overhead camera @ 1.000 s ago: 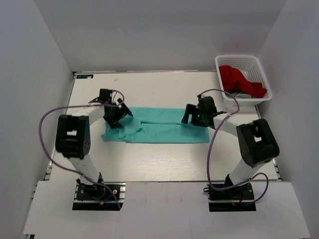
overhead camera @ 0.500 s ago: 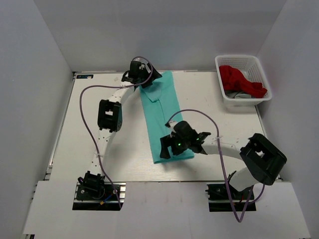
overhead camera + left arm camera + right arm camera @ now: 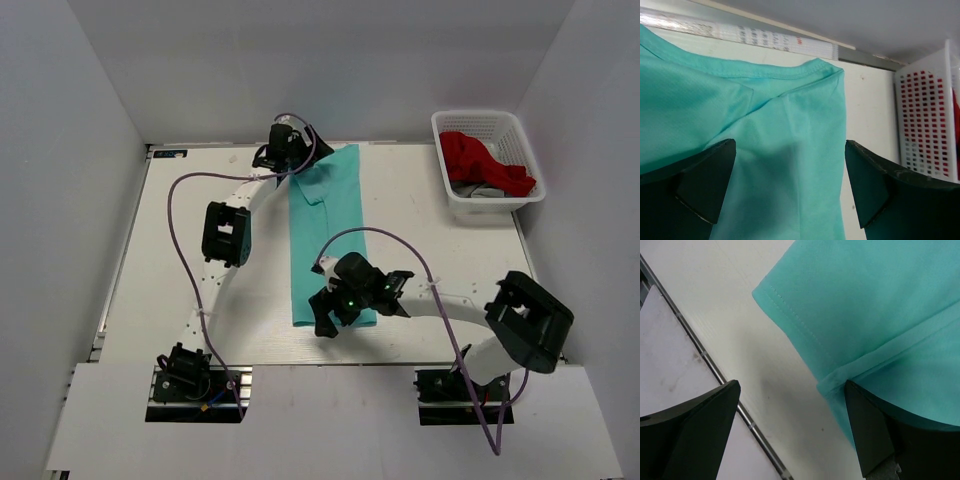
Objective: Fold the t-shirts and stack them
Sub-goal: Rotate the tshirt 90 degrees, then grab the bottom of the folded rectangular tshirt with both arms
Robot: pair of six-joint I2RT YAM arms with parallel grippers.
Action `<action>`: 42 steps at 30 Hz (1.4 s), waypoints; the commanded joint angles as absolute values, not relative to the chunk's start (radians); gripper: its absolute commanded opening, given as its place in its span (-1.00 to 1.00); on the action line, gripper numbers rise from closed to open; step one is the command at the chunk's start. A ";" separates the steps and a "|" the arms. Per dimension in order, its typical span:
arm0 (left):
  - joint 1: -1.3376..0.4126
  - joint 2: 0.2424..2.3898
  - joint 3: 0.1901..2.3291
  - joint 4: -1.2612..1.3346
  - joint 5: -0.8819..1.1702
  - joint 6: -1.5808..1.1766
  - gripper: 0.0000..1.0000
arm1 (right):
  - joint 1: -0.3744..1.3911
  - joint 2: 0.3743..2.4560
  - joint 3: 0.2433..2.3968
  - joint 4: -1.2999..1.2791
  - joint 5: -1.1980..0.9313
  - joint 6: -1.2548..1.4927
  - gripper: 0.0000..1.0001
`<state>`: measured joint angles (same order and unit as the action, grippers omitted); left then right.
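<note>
One turquoise-green t-shirt lies flat as a long folded strip, running from the table's far edge to its near edge. My left gripper is at the far end with its jaws wide open. In the left wrist view the gripper is spread over the cloth without pinching it. My right gripper is at the near end. In the right wrist view the gripper is open. One finger is over the shirt's hem corner and the other is over bare table.
A white basket holding red cloth stands at the far right; its wall shows in the left wrist view. The table's near metal rail is close to the right gripper. The far rail is just beyond the shirt.
The shirt has turned from lying crosswise to lying lengthwise. The left arm reached to the far edge and the right arm came to the near edge. Since half a second ago the near end shifted slightly left.
</note>
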<state>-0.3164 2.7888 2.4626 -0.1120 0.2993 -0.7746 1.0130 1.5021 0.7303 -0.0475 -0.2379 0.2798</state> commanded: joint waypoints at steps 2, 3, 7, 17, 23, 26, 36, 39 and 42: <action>-0.291 2.578 2.464 -0.218 0.206 -0.623 1.00 | 1.019 1.361 0.771 -0.158 -0.155 0.275 0.81; -0.291 2.481 2.453 -0.244 0.195 -0.603 1.00 | 1.019 1.338 0.776 -0.164 -0.126 0.310 0.81; -0.291 2.147 2.189 -0.360 0.184 -0.574 1.00 | 1.008 1.283 0.773 -0.164 0.038 0.409 0.81; -0.483 1.302 1.015 -0.339 0.138 -0.644 1.00 | 0.847 1.024 0.531 -0.342 0.152 0.696 0.81; -0.609 1.122 0.651 -0.324 0.287 -0.790 1.00 | 0.807 0.985 0.473 -0.383 -0.029 0.709 0.81; -0.696 1.097 0.580 -0.368 0.273 -0.805 1.00 | 0.793 0.982 0.443 -0.364 -0.090 0.709 0.81; -0.848 1.319 0.618 -0.457 0.167 -0.762 0.48 | 0.770 1.032 0.356 -0.180 -0.186 0.739 0.75; -0.848 1.359 0.660 -0.494 0.060 -0.762 0.20 | 0.762 1.066 0.371 -0.178 -0.186 0.730 0.55; -0.848 1.379 0.692 -0.514 -0.026 -0.762 0.20 | 0.756 1.095 0.370 -0.172 -0.187 0.727 0.31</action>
